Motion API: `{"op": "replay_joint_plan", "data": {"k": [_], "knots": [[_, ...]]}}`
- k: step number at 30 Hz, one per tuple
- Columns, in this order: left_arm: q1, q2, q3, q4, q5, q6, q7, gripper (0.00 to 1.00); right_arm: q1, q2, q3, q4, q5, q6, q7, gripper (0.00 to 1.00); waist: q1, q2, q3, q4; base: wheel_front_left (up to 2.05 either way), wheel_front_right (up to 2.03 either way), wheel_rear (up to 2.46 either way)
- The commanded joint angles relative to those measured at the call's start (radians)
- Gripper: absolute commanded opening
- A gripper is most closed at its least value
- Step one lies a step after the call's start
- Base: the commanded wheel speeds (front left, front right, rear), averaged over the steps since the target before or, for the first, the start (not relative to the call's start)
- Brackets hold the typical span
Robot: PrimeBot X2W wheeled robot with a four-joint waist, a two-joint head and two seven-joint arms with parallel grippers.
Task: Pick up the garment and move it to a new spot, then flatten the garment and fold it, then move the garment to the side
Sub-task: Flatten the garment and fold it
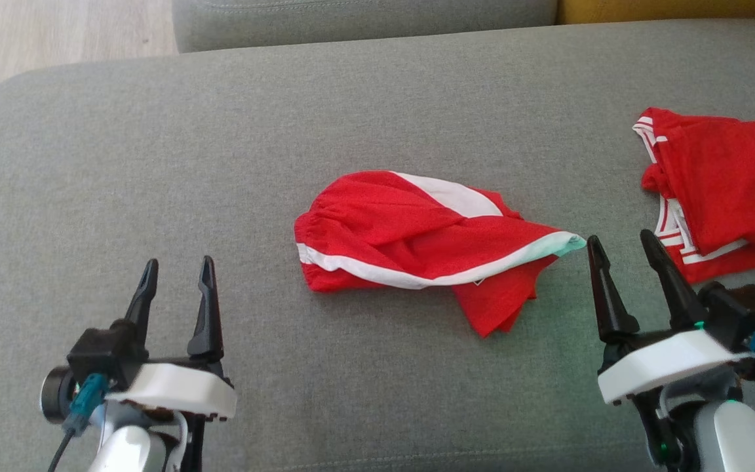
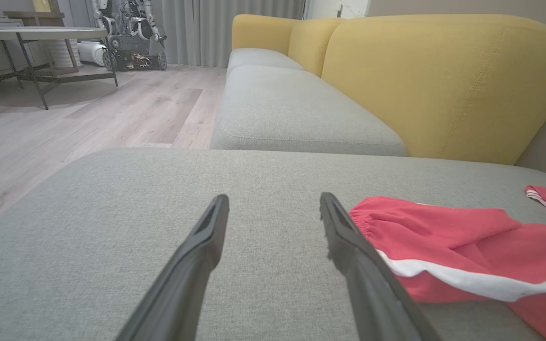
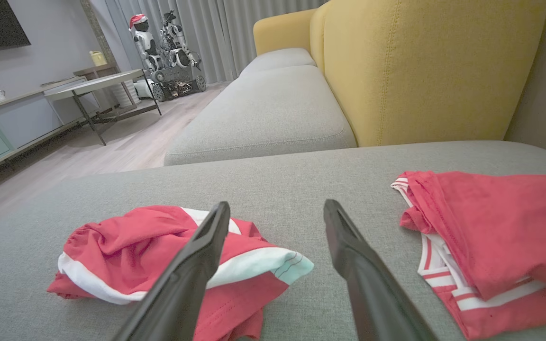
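Note:
A crumpled red garment with white stripes [image 1: 426, 239] lies in a heap at the middle of the grey cushion [image 1: 220, 164]. In the left wrist view the same garment [image 2: 448, 246] sits to the right of my fingers, and in the right wrist view the heap [image 3: 126, 251] lies to the left. My left gripper [image 1: 177, 272] hovers open at the lower left, well apart from the cloth. My right gripper [image 1: 623, 246] stands open at the lower right, its left fingertip close to the garment's pale hem corner. Nothing is held.
A second red garment with white trim [image 1: 721, 190] lies folded at the cushion's right edge. A yellow sofa back [image 3: 424, 66] and another grey seat [image 3: 263, 109] lie beyond. Wooden floor [image 2: 88, 113], a table [image 2: 36, 35] and a parked robot [image 2: 131, 33] stand farther off.

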Motion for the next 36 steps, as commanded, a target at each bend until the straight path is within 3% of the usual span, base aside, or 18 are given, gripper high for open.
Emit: {"op": "replay_joint_plan", "data": {"k": [1,16,22,28,36], "knots": [[-0.022,0.022,0.041,-0.04,0.006,0.007,-0.007,1.0,-0.016,-0.004,0.02,-0.044,-0.002,-0.001,0.005,1.0,0.0,0.0,0.0,-0.001,0.0,0.0,0.0],[-0.045,0.024,0.017,-0.036,-0.011,-0.01,0.021,1.0,-0.019,-0.004,0.017,-0.048,0.015,-0.001,0.005,1.0,0.0,0.0,0.014,0.0,0.0,0.0,0.0],[-0.166,-0.014,-0.055,0.025,-0.042,-0.099,0.071,1.0,-0.038,-0.004,0.027,-0.046,0.023,-0.001,0.002,1.0,0.0,0.0,0.049,-0.007,0.0,0.0,0.0],[-0.276,-0.062,-0.11,0.182,-0.079,-0.175,0.131,1.0,-0.058,-0.004,0.043,-0.033,0.042,-0.001,-0.007,1.0,0.0,0.0,0.079,-0.033,0.0,0.0,0.0],[-0.346,-0.091,-0.109,0.373,-0.121,-0.201,0.154,1.0,-0.064,-0.004,0.043,-0.012,0.056,-0.001,-0.021,1.0,0.0,0.0,0.101,-0.068,0.0,0.0,0.0]]}}
